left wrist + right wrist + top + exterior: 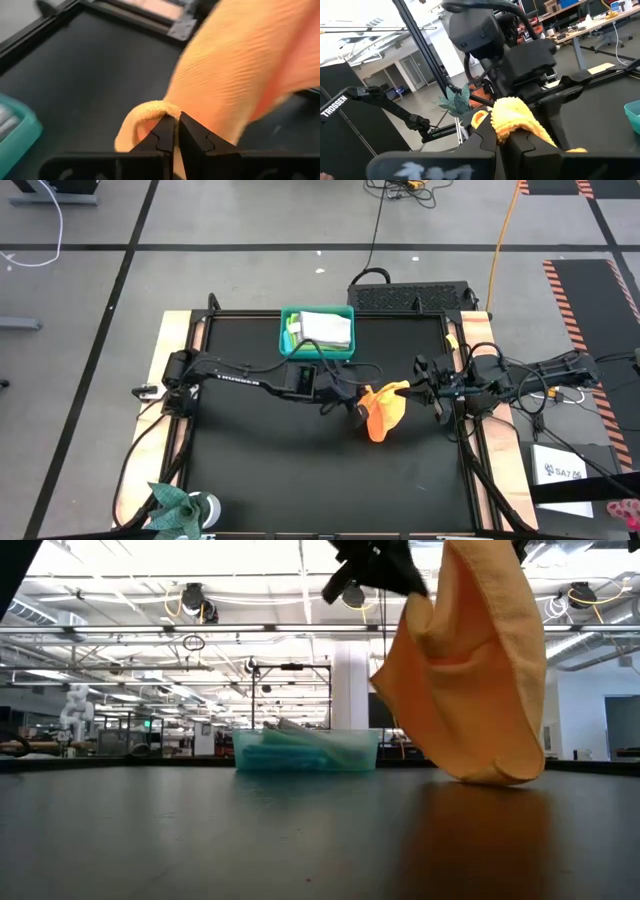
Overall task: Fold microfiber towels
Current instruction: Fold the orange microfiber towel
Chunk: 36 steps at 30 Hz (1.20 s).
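Observation:
An orange-yellow microfiber towel (383, 412) hangs in the air right of the table's middle, held between my two grippers. My left gripper (357, 406) is shut on its left end, and my right gripper (410, 388) is shut on its upper right end. In the low view the towel (470, 680) sags in a deep loop. Whether the loop's bottom (495, 778) touches the black table, I cannot tell. More folded towels (325, 327) lie in the teal bin (317, 350) at the far edge. My left gripper pinches a rolled-over edge of the towel (155, 107) between its two fingertips (176, 117). The rest of the cloth (235, 75) billows beyond the fingers and hangs slack below them. My right gripper pinches a bunched corner of the towel (512, 115) between its two fingers (502, 135), which lie about level and come from the table's right. The cloth bulges over the fingertips and drops away slack.
The teal bin (305, 752) stands at the middle of the far edge. A teal-green leafy thing (178, 505) sits at the near left corner. The black mat (260, 470) is bare to the left and toward the near edge. Cables and a white box (560, 470) lie off the right side.

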Motion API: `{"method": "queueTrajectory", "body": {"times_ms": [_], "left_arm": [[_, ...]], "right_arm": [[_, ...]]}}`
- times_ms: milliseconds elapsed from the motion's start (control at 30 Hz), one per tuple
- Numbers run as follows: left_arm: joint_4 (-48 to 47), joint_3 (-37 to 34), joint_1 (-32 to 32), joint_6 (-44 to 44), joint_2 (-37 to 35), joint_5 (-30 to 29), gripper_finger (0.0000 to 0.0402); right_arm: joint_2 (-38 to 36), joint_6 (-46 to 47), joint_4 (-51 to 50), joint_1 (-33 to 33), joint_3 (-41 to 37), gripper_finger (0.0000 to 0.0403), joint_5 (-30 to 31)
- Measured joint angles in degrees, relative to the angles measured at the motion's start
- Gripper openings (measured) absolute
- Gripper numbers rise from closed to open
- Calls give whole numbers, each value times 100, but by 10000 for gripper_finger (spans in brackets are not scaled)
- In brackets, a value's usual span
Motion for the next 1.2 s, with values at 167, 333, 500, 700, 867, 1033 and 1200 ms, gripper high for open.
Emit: {"method": "queueTrajectory", "body": {"times_ms": [167,333,500,700,867,1033,1200], "left_arm": [[253,0,0,211,0,550,7],[-152,0,-44,86,0,504,12],[-1366,0,-19,-314,0,270,26],[-2415,0,104,-1011,-8,249,28],[-2437,-4,179,-1144,-195,293,28],[-2419,-2,185,-735,-361,484,29],[-2471,-2,297,-396,-336,1299,55]], "right_arm": [[-1,0,0,0,0,0,-1],[-2,0,0,0,0,0,-9],[-2,7,0,0,0,0,-11],[-2,24,0,0,0,0,-11],[0,24,0,0,0,0,-11],[-4,18,7,0,0,0,-5],[-4,4,50,0,-2,0,0]]}}
